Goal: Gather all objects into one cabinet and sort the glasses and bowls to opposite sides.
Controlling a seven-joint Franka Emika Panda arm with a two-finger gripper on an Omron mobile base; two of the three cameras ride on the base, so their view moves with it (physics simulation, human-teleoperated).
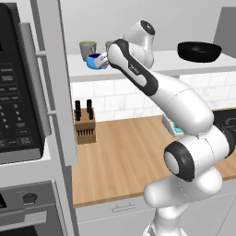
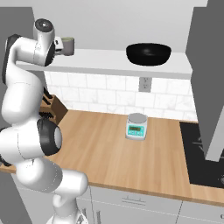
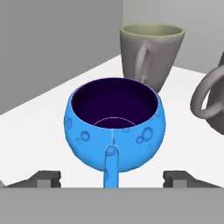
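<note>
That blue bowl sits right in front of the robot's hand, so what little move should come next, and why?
Probably pulling the hand straight back. Its fingers stand wide apart on either side of the blue bowl, which sits upright on the white shelf next to the grey cups. A sideways move could knock them.

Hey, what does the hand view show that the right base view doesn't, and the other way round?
Hand view: the blue bowl, dark inside, standing between the tips of the open gripper with a gap on each side, and a second cup at the right edge. Right base view: the black bowl farther along the shelf, with a scale, knife block and cooktop below. Both: a grey cup on the white shelf.
</note>
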